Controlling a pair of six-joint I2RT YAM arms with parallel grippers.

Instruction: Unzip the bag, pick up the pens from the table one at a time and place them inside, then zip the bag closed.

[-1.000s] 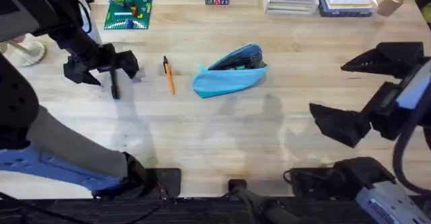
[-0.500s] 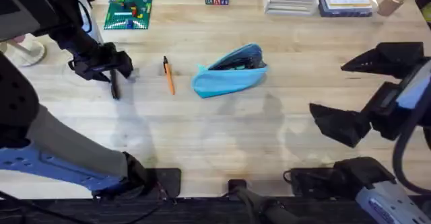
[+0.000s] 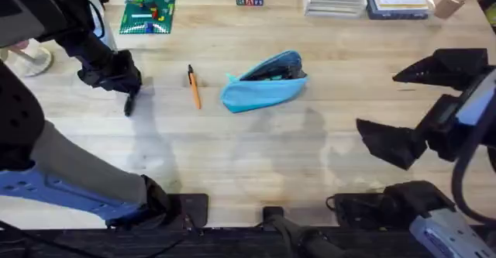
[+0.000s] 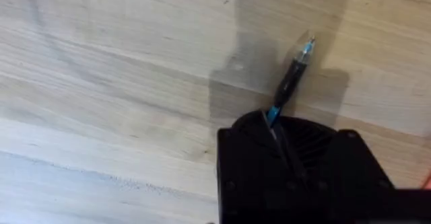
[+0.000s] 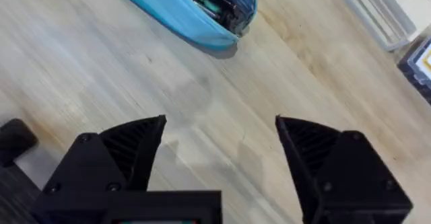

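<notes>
The bag (image 3: 265,83) is found lying near the middle of the table (image 3: 256,157), its zipper open and dark contents visible inside. The orange pen (image 3: 193,87) lies on the table just to the left of the bag. The black pen (image 4: 291,82) is gripped by the closed jaws of the left gripper (image 3: 124,84), further left, its tip projecting over the table. The right gripper (image 5: 219,140) is held at the right side, well apart from the bag, its jaws spread wide with nothing between them.

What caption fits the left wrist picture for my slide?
Left gripper shut on the black pen above the wooden table.
</notes>
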